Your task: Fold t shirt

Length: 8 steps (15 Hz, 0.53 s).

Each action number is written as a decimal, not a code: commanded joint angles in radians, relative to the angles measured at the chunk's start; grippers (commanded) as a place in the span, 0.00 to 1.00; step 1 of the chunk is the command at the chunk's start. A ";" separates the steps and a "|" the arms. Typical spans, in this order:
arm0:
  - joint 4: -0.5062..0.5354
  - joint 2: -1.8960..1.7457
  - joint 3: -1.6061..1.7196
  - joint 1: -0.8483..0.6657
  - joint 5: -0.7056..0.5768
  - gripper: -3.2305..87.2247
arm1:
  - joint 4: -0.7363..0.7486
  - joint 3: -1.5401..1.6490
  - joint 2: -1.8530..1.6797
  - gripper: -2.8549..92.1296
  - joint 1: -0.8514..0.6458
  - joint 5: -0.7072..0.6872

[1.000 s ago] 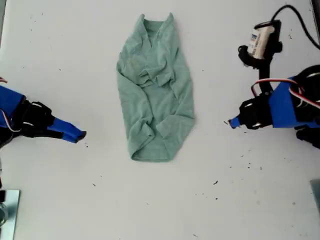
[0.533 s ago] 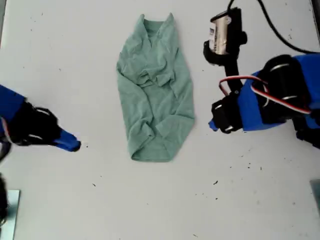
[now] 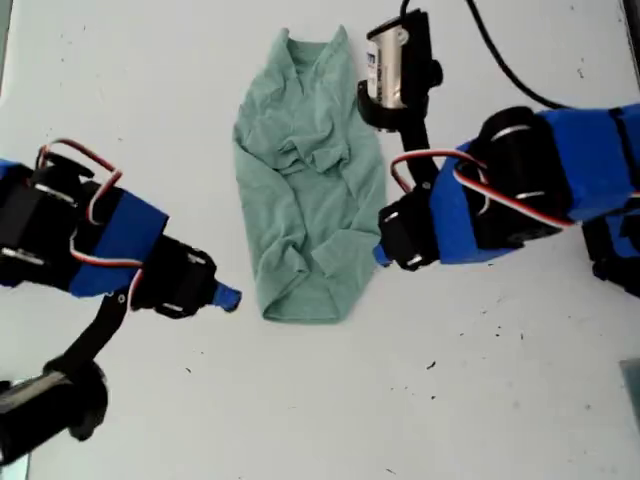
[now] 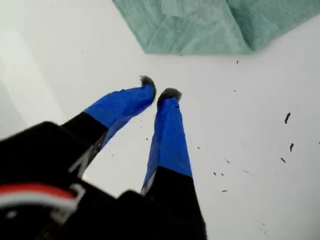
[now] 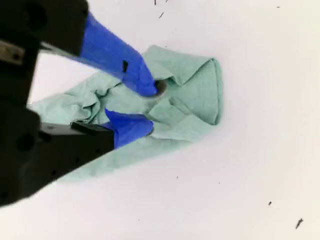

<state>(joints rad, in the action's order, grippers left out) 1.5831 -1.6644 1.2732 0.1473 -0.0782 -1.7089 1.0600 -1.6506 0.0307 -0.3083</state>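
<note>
While everything sits on a plain white table point(image 3: 520, 400), it's not spotless: little dark specks are scattered over it, mostly toward the lower part of the exterior view. Nothing of the room beyond shows, just a sliver of something metallic point(image 3: 15, 425) at the exterior view's lower left edge.

Count-wise: one t shirt point(image 3: 310, 180), two arms, two grippers, and a black cable point(image 3: 510, 70) snaking in from the top toward the arm on the exterior view's right.

That t shirt is pale sage green, wrinkled, bunched into a long narrow shape running top to bottom through the middle of the exterior view, collar end up top, rounded end at the bottom.

My first gripper point(image 4: 159, 93) comes in from the exterior view's left point(image 3: 228, 297) and sits just beside the shirt's lower edge, not touching it. Its blue fingers are nearly together, only a thin gap between the tips, nothing held.

My second gripper point(image 5: 149, 107) comes from the exterior view's right point(image 3: 381, 252), over the shirt's lower right edge. Its jaws are nearly closed, both tips over the folds; can't tell whether they're pressing into the cloth or just above it.
</note>
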 commanded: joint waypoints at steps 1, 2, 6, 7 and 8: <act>0.002 -0.071 -0.051 -0.058 -0.018 0.37 | -0.023 -0.117 0.028 0.38 0.018 -0.018; 0.003 -0.071 -0.051 -0.072 -0.026 0.37 | -0.023 -0.129 0.040 0.40 0.018 -0.018; -0.008 0.083 -0.026 -0.109 -0.015 0.40 | -0.037 -0.155 0.164 0.40 -0.005 0.009; -0.029 0.146 -0.026 -0.114 -0.011 0.40 | -0.035 -0.155 0.225 0.40 -0.014 0.018; -0.060 0.199 -0.026 -0.121 -0.002 0.41 | -0.031 -0.166 0.293 0.40 -0.025 0.020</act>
<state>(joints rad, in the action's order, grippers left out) 1.5555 -1.4926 1.2732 0.0522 -0.0951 -1.7426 0.9649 -1.3944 0.0276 -0.3068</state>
